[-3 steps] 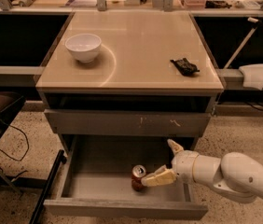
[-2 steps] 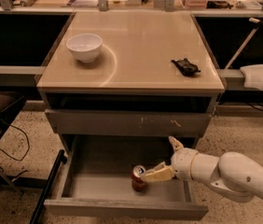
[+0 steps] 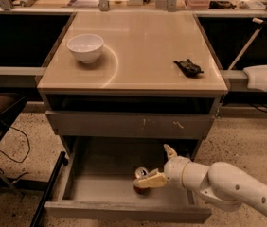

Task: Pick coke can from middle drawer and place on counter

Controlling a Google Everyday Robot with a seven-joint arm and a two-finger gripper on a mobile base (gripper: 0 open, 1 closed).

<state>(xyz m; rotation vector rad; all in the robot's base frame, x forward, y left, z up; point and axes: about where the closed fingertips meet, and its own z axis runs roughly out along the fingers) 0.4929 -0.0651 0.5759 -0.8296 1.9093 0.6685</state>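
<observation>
The coke can (image 3: 140, 173), small and red with a silver top, stands upright in the open middle drawer (image 3: 100, 189), right of the tray's centre. My gripper (image 3: 153, 166) reaches into the drawer from the right on a white arm. It is open, with one finger (image 3: 170, 151) pointing up and the other finger (image 3: 151, 180) lying against the can's right side and front. The can's lower part is partly hidden by that finger. The beige counter (image 3: 143, 41) is the cabinet top above the drawers.
A white bowl (image 3: 85, 47) sits at the counter's left and a small black object (image 3: 188, 67) at its right edge. A closed drawer front with pale scratches (image 3: 129, 125) lies above the open drawer. A black stand and cable (image 3: 10, 150) are at the left.
My gripper has moved a little left toward the can, so the lower finger now lies against it. The can has not moved.
</observation>
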